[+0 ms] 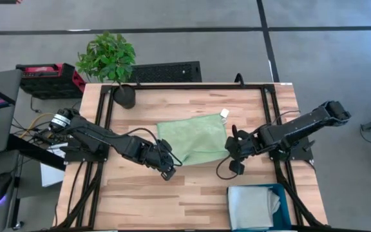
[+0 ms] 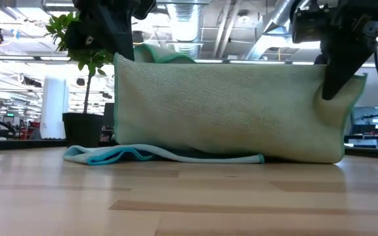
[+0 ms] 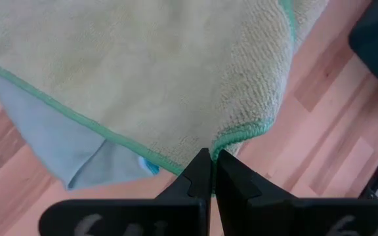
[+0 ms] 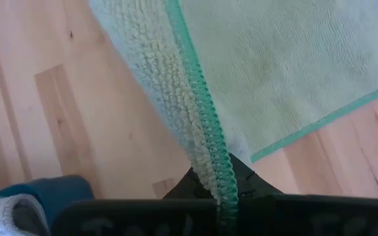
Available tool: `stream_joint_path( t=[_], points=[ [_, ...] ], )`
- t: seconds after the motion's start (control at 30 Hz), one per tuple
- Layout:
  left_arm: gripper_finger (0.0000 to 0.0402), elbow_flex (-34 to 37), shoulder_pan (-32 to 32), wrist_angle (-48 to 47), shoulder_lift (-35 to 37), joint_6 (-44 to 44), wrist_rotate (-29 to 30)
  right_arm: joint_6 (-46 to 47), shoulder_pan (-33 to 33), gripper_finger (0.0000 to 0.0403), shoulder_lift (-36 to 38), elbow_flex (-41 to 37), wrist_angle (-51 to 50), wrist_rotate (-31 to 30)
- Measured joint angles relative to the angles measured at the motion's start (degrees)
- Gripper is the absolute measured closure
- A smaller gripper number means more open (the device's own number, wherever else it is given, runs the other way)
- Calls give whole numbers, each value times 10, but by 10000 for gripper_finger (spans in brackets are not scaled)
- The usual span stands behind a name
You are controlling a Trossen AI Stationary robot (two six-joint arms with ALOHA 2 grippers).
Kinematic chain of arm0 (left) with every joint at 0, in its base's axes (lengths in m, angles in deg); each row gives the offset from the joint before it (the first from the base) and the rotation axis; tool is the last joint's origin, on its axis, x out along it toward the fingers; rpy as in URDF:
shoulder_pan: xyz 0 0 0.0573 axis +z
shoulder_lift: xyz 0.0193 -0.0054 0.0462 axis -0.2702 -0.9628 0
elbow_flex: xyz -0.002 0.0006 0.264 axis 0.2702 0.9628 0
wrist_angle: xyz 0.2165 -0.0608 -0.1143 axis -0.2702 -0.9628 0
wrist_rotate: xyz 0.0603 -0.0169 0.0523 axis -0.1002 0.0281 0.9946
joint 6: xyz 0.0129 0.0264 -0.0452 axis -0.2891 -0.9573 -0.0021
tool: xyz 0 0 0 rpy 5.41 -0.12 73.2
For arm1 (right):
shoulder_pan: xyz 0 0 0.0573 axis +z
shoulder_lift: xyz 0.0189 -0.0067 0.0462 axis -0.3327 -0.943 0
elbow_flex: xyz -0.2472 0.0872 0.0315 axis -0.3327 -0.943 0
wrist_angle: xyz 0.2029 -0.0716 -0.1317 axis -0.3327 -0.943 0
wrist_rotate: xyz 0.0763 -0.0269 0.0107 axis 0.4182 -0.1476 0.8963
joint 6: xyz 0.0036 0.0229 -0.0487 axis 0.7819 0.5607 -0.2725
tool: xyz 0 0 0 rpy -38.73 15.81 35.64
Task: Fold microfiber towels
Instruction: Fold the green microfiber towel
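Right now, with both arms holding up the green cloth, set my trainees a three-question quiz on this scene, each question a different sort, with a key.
1. True or false: the left gripper is open and clear of the pale green towel.
2. Which holds the towel's other lifted corner? A) a person's hand B) the right gripper C) nothing
3. Fill in: a light blue cloth lies on the table under the green towel, and the dark teal ____ holds a grey towel.

Key: 1 false; 2 B; 3 bin.

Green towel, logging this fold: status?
Left gripper and right gripper shut on green towel corners, lifted. Blue towel beneath. Nothing blocking.
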Motion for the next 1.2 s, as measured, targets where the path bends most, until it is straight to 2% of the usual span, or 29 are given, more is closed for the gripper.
stream_joint_path(
  t=[0.3, 0.57, 0.67, 0.97, 1.2],
  points=[
    [401, 0, 12, -5, 0, 57, 63, -21, -27, 395, 0, 0, 0, -34],
    [401, 0, 43, -35, -6, 147, 111, -85, -82, 395, -4, 0, 1, -85],
    [401, 0, 56, -62, -17, 167, 112, -119, -108, 395, -4, 1, 10, -94],
    [401, 0, 103, -67, -66, 167, 107, -174, -190, 395, -4, 1, 33, -107],
    [401, -1, 137, -69, -84, 133, 98, -208, -238, 395, -4, 1, 69, -92]
  ],
)
